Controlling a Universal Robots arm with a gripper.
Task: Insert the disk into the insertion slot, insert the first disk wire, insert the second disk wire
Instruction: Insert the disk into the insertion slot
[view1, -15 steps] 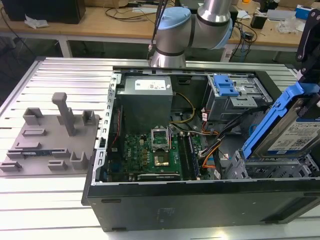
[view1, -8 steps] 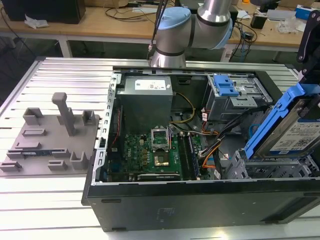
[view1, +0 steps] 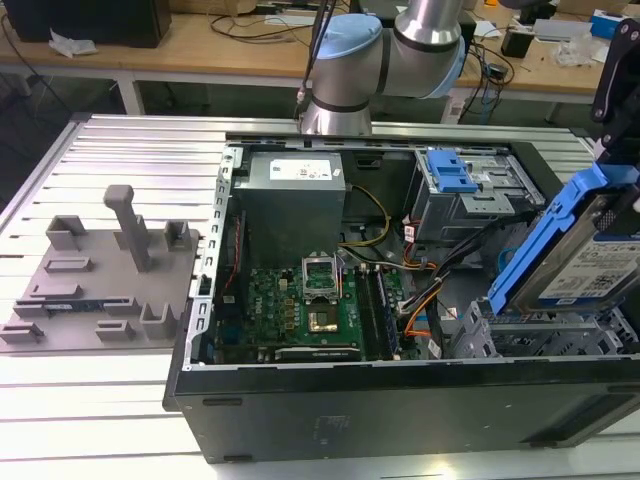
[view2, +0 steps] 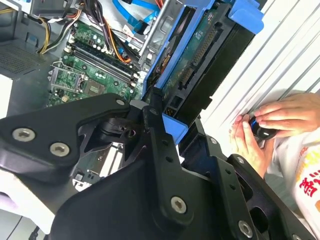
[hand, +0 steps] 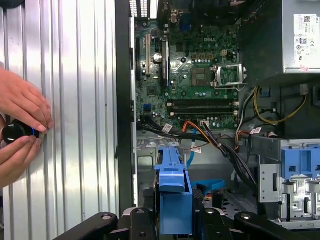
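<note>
The pincer (hand: 172, 221) is clenched on the disk (view1: 598, 262), gripping its blue frame, and holds it tilted, one end high. Directly under it sits the low perforated cage (view1: 530, 335); the disk's low end looks close to the cage's top but has not gone in.

I'd worry about that tilt. Carried down at this angle, a corner of the frame could catch on the cage's rim and jam, or twist in the grip. The loose cables (view1: 425, 300) lying beside the cage, on the side away from the pincer, could also get pinched.

By my count there is one disk, one low cage, one taller cage with a blue latch (view1: 468, 190) beyond the pincer, and one open computer case (view1: 400, 400). There are also two hands (hand: 22, 107) resting off to its side, around one small black knob (hand: 15, 132). The cables are too tangled to count.
</note>
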